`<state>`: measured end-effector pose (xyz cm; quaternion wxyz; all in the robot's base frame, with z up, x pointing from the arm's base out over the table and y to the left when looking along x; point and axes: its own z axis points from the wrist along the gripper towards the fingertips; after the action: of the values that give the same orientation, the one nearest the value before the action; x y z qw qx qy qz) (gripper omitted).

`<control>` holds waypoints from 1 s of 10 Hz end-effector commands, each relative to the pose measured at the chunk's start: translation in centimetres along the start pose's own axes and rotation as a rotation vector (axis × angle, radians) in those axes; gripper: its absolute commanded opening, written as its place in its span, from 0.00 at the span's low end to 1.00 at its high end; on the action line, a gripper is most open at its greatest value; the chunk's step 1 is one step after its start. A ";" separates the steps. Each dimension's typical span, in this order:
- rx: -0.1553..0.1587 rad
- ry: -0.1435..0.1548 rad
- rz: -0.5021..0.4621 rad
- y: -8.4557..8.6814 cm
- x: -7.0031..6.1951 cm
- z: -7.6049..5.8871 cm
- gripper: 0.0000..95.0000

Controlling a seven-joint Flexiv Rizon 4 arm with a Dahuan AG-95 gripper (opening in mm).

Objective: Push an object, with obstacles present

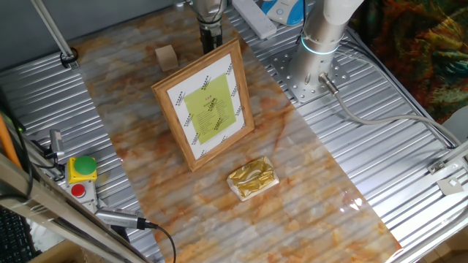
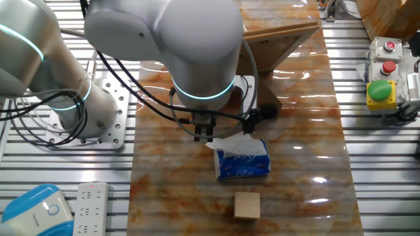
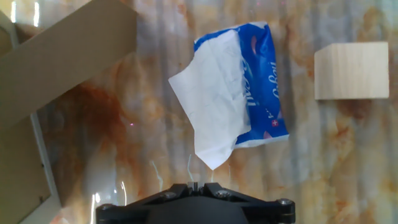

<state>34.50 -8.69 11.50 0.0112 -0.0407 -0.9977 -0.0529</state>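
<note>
Table (image 1: 307,190), marbled orange-and-white top, carries every item; ribbed metal surrounds it.

Arm (image 2: 164,39), white with a glowing cyan ring, fills the upper part of the other fixed view and hides much of the tabletop behind it; in one fixed view its gripper end shows at the top edge and its base at the upper right.

Picture frame (image 1: 206,104), light wood, white mat, yellow-green sheet, stands propped up. It blocks the claw's tip in one fixed view. From the hand camera only its brown back (image 3: 62,56) shows, cut off by the picture's left and top edges.

Tissue pack (image 2: 243,160), blue, with a white sheet pulled out, lies just past the claw's tip toward the block. It is hidden behind the frame in one fixed view.

Gold foil packet (image 1: 252,177), crinkled, lies well apart from the claw, on the frame's far side.

Claw (image 2: 204,136), dark, hangs over the table near the tissue sheet. The fingertips sit very close together in the hand view, only a narrow slit between them, holding nothing.

Wooden block (image 2: 247,205), small, plain, light tan, rests on the table beyond the tissue pack from the claw, apart from both.
</note>
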 end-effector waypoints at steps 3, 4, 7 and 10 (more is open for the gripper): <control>0.002 0.026 0.036 -0.1 0.0 -0.1 0.00; -0.004 0.033 0.028 -0.1 0.0 -0.1 0.00; -0.001 0.038 0.040 -0.1 0.0 -0.1 0.00; 0.013 0.049 0.034 -0.1 0.0 -0.1 0.00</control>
<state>34.47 -8.72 11.60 0.0370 -0.0591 -0.9965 -0.0450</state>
